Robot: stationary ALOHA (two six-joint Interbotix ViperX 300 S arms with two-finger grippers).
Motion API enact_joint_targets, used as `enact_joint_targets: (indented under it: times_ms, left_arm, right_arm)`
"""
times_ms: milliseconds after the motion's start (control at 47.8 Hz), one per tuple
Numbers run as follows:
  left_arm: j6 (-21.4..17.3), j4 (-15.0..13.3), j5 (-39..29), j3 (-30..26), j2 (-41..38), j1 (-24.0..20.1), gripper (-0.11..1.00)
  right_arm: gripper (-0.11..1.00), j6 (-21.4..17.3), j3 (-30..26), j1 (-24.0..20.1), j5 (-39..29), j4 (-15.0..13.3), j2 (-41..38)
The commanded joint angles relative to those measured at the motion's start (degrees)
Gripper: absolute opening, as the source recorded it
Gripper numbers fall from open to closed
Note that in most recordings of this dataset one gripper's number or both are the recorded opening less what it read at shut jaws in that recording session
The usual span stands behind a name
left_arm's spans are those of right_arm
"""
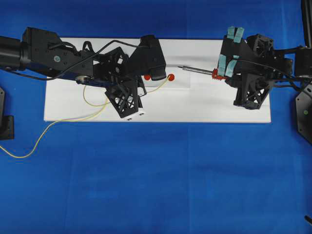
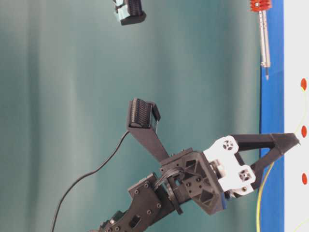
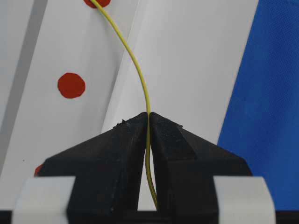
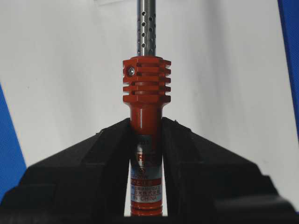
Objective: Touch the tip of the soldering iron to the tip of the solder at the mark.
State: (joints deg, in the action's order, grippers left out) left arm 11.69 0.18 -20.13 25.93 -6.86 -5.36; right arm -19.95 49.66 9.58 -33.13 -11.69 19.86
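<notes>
I see: iron (image 4: 145, 116) handle glossy red-orange, shaft polished perforated metal; solder (image 3: 140, 79) smooth yellow wire; board (image 1: 204, 105) matt white.

My arms are matte black throughout, built from boxy housings with open lattice brackets near the wrists. My left end effector (image 3: 148, 122) has two wedge-shaped black fingers (image 3: 110, 154) with rough inner faces and white plastic mounts at their bases. A white plate with round bolted hubs sits behind it. Thin black cables loop along my left arm (image 1: 53, 56). My right end effector (image 4: 145, 135) carries teal-grey padded strips on its upper housing.
</notes>
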Motion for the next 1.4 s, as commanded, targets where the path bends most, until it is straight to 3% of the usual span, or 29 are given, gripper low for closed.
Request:
enact_joint_targets:
  times_ms: [0,419,733,1382]
  left_arm:
    - [0.1,0.1,0.2,-0.6,0.9,0.1,0.03]
    - [0.2,0.1,0.1,-0.5,0.9,0.4,0.03]
    - [0.4,0.1,0.0,-0.4,1.0,0.5,0.03]
    - [0.1,0.1,-0.4,-1.1,0.7,0.5,0.03]
  right_arm:
    - [0.06,-0.1,-1.1,0.1,0.4,-0.2,-0.6]
    - [0.06,0.0,-2.4,-2.2,3.4,-0.2,-5.8]
    - [0.06,-0.2,-2.6,-1.4,3.3,-0.1,-8.1]
    - [0.06,0.3,-3.4,-1.4,2.1,-0.2,-8.3]
